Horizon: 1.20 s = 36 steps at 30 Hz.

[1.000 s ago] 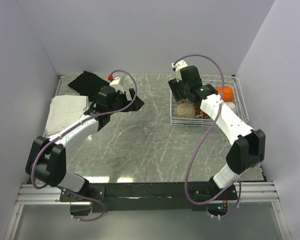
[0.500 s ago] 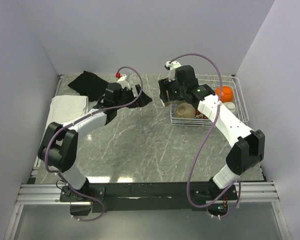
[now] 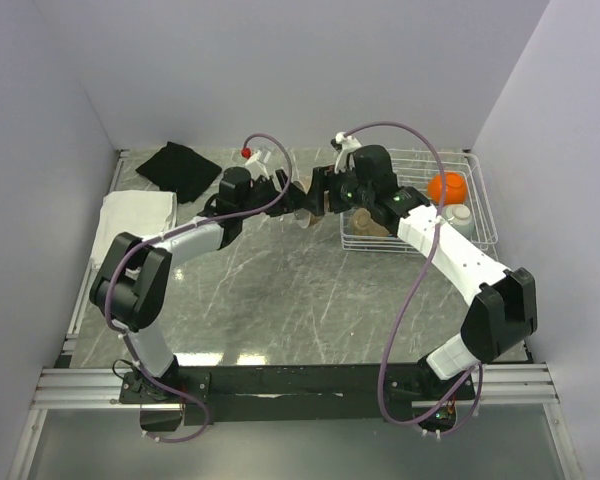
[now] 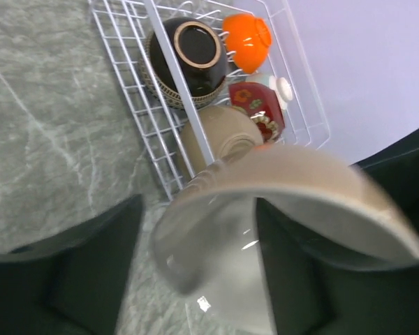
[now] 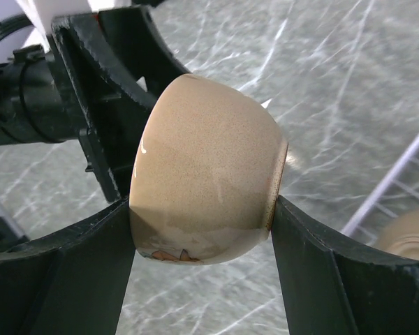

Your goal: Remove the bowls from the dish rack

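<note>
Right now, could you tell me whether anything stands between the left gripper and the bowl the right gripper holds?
Nothing visible does. The bowl, clamped in the right gripper, sits inside the open left gripper, left of the rack.

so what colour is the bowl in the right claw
The bowl is glossy tan; best in right wrist view.

The two arms meet over the far middle of the marble table (image 3: 280, 290), just left of the dish rack (image 3: 425, 153). The left gripper (image 3: 292, 198) and right gripper (image 3: 323, 196) stand close together, a tan bowl (image 3: 304, 214) between them. An orange bowl (image 3: 447, 187) and a second tan bowl (image 3: 370, 222) sit in the rack. A black cloth (image 3: 178, 166) and a folded white cloth (image 3: 135, 215) lie far left
</note>
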{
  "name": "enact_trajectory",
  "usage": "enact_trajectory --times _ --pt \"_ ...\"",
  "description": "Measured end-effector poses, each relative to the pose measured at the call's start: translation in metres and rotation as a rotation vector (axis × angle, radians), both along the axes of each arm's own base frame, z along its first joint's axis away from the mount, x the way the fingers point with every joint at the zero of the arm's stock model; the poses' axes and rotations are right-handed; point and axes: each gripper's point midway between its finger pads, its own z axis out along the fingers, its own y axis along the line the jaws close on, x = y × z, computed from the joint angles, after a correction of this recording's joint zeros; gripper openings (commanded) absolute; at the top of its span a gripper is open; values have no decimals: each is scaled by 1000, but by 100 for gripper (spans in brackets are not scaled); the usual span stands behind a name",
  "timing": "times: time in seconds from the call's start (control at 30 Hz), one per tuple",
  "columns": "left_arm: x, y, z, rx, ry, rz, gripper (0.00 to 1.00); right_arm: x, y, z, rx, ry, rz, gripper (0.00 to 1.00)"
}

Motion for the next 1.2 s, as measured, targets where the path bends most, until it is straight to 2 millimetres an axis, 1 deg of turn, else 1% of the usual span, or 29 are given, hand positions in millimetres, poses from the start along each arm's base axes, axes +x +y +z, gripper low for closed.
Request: enact_trajectory --times 0.03,0.1,0.13,0.23,0.33,0.4,0.43,0.47,0.53,0.57,0.63,0.67,0.73,0.77,0.8,0.9,1.1,1.2 --pt "0 -1 1 -10 4 -2 45 -2 2 -3 14 13 2 0" --pt "-1 -2 0 -14 8 0 32 -4 3 -9 33 31 0 0" --pt "1 2 -4 -10 18 15 22 -6 3 -8 44 35 -1 0" --pt "-4 5 -12 -20 41 1 12 -7 2 -5 76 25 -19 0" --pt "-11 4 -14 -25 48 -13 1 -8 -1 -7 100 34 -35 0" --pt "-14 6 -15 -19 51 -11 1 -11 0 -9 115 38 -36 0" --pt "-16 8 -16 -14 55 -7 1 -13 1 -11 124 43 -33 2" --pt "-18 9 -17 -7 57 -5 1 -15 1 -12 133 47 -31 12" --pt "-23 13 -16 11 58 3 1 -19 3 -11 152 48 -21 27" --pt "-25 16 -15 24 55 10 1 -21 4 -11 158 48 -16 44" --pt "-29 20 -10 45 42 20 1 -26 6 -7 179 42 -6 64" --pt "-30 23 -6 59 31 29 1 -27 6 -5 188 36 -2 79" --pt "-33 28 0 81 11 41 1 -30 7 0 208 19 10 88" --pt "-36 31 4 92 2 47 1 -32 5 0 206 6 5 96" --pt "-38 36 9 108 -12 59 1 -32 5 -1 207 5 2 99" --pt "-43 51 14 156 -35 98 1 -35 0 -3 213 -9 -9 100" --pt "-48 96 2 239 8 197 1 -43 -6 -11 214 -14 -13 100" --pt "-47 113 -6 273 43 240 1 -45 -9 -16 207 -10 -21 100"
